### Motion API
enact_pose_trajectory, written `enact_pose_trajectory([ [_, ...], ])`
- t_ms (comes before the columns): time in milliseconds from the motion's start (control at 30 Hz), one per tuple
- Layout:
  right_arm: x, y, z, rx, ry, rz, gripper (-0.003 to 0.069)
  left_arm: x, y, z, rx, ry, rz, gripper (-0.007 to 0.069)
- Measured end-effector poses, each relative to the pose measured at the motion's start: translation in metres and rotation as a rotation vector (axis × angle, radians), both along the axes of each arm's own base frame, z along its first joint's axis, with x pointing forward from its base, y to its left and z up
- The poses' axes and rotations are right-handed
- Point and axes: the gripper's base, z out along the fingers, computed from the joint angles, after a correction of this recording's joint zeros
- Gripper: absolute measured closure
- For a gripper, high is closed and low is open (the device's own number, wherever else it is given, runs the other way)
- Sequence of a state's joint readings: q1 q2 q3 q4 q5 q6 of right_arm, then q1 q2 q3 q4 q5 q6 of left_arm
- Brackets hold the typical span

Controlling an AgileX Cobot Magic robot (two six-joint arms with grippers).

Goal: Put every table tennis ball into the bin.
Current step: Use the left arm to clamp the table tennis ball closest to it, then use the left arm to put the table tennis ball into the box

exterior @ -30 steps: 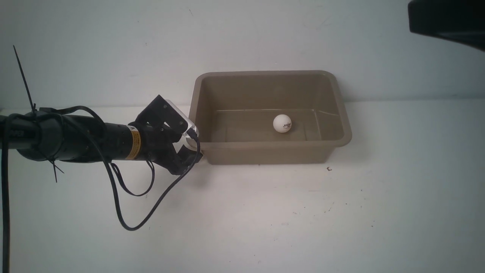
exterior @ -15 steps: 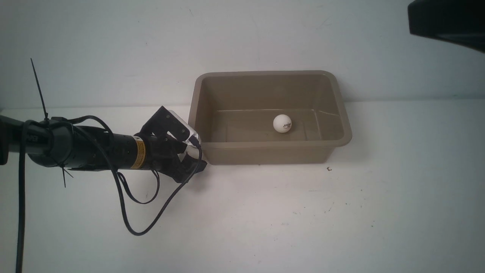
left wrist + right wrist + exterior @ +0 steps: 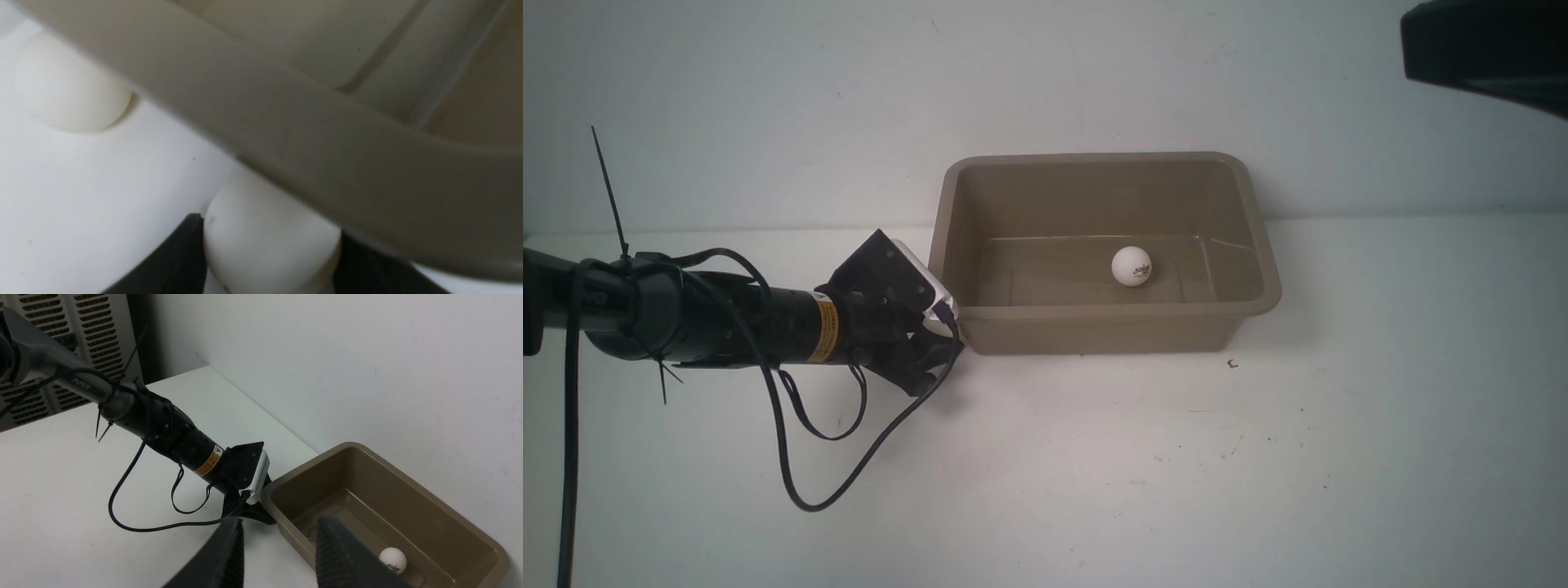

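My left gripper (image 3: 943,347) lies low on the white table, at the near left corner of the taupe bin (image 3: 1111,327). In the left wrist view its black fingers (image 3: 184,253) are shut on a white table tennis ball (image 3: 269,220), just under the bin's rim (image 3: 327,163). A second ball (image 3: 69,90) rests on the table beside the bin wall, apart from the fingers. A third ball (image 3: 1131,266) with a dark logo lies on the bin floor. My right gripper (image 3: 280,535) hangs high above the table, its fingers a little apart with nothing between them.
The left arm's black cable (image 3: 792,482) loops over the table in front of it. The bin stands against the white back wall (image 3: 1045,82). A grey vented cabinet (image 3: 61,343) sits beyond the table's far end in the right wrist view.
The left gripper has dropped slightly beside the bin's corner and its fingers have closed on a ball. The ball in the bin has not moved.
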State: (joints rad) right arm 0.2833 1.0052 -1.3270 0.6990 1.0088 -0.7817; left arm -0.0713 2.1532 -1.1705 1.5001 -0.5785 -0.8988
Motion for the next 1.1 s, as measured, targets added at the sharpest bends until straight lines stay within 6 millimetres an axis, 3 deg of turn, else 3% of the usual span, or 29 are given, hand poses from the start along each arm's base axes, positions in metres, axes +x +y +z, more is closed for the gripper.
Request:
enact_pose_trajectory([
  [167,0.0,0.0,0.0,-0.002,0.003,0.002,0.0419,0.0,0.002,0.004,0.007,0.023,0.027,0.027],
  [400,0.0,0.0,0.0,-0.006,0.0,0.004,0.0419,-0.008,0.009,0.028,0.078,0.041,0.035,0.027],
  [533,0.0,0.0,-0.001,-0.009,0.0,0.007,0.0419,-0.011,0.015,0.059,0.025,0.004,0.054,0.027],
  [600,-0.001,0.0,-0.001,-0.012,-0.001,0.008,0.0419,-0.016,0.018,0.087,-0.01,-0.045,0.037,0.027],
  [800,-0.001,0.0,-0.001,-0.016,0.002,0.011,0.0419,-0.028,0.017,0.13,-0.035,-0.145,0.005,0.027],
  [967,-0.001,0.0,-0.002,-0.019,0.005,0.013,0.0419,-0.034,0.014,0.145,-0.06,-0.176,-0.03,0.027],
  [1100,-0.001,0.0,-0.002,-0.019,0.005,0.013,0.0419,-0.033,-0.001,0.147,-0.104,-0.2,-0.09,0.027],
])
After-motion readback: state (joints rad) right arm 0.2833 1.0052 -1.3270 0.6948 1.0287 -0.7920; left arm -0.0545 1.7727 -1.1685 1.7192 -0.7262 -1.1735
